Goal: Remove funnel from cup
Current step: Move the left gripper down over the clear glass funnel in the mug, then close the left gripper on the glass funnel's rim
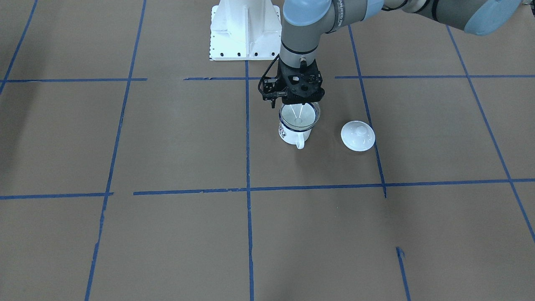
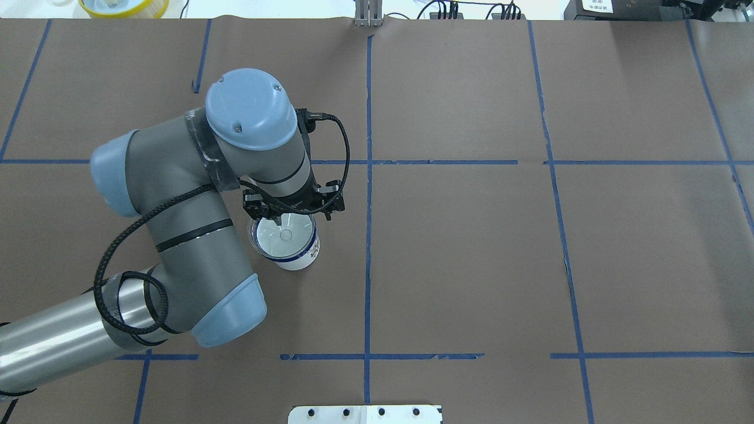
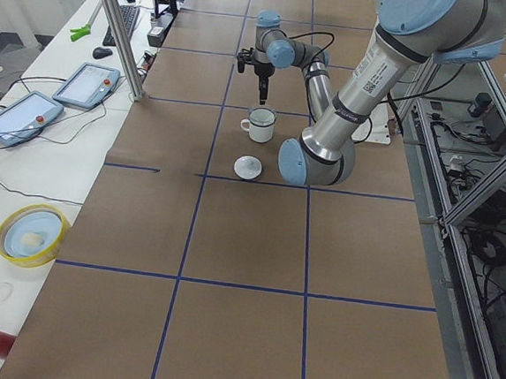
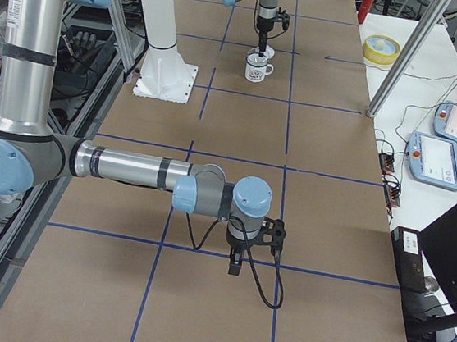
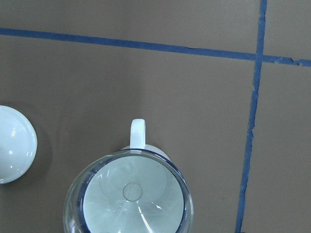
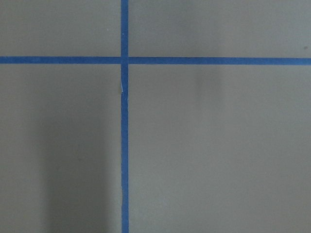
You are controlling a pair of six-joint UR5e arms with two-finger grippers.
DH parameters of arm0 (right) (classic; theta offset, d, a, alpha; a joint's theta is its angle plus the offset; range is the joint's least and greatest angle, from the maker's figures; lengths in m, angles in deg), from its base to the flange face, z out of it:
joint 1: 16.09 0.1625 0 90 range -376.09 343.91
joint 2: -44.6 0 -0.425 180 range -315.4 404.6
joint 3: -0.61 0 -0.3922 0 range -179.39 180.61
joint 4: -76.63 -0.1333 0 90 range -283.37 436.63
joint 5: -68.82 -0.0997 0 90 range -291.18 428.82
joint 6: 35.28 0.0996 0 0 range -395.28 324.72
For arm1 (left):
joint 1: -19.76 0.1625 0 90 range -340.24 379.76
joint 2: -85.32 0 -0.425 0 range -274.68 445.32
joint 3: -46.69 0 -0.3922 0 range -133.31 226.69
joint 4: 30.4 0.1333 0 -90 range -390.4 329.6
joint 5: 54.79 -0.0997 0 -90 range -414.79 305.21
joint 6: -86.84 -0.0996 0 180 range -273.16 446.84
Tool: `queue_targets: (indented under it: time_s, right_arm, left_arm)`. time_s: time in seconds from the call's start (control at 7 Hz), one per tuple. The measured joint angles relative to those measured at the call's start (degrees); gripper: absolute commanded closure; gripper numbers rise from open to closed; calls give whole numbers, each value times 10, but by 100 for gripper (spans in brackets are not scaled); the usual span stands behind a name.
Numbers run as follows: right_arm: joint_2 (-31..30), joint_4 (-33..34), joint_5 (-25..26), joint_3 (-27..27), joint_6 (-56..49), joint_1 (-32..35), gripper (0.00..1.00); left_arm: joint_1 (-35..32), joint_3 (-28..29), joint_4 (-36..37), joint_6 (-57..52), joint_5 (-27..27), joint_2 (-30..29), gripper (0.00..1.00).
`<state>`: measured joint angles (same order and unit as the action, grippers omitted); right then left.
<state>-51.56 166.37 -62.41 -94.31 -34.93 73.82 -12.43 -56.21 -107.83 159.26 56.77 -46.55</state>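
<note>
The white cup [image 1: 292,136] with a dark blue rim stands on the brown table, its handle towards the front camera. The clear funnel [image 1: 299,117] sits in its mouth, spout down. My left gripper [image 1: 299,104] hangs straight down just above the funnel's rim on the robot's side. Its fingertips are apart under its black body, so it is open. The left wrist view shows the funnel [image 5: 131,194] and the cup's handle [image 5: 138,131] at the bottom edge. My right gripper [image 4: 234,269] hangs over bare table far away; I cannot tell its state.
A white domed lid [image 1: 357,135] lies on the table beside the cup, also in the left wrist view [image 5: 12,145]. The white robot base [image 1: 244,29] stands behind the cup. A yellow container [image 3: 32,234] sits off the table's side opposite the robot base.
</note>
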Motion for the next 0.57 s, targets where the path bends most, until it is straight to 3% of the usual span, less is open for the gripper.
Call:
queue_targets:
  time_s: [0.29, 0.57]
  right_arm:
    - [0, 0, 0, 0, 0, 0, 0]
    - [0, 0, 0, 0, 0, 0, 0]
  left_arm:
    - [11, 11, -15, 4, -6, 4, 39]
    - [12, 13, -18, 5, -8, 9, 43]
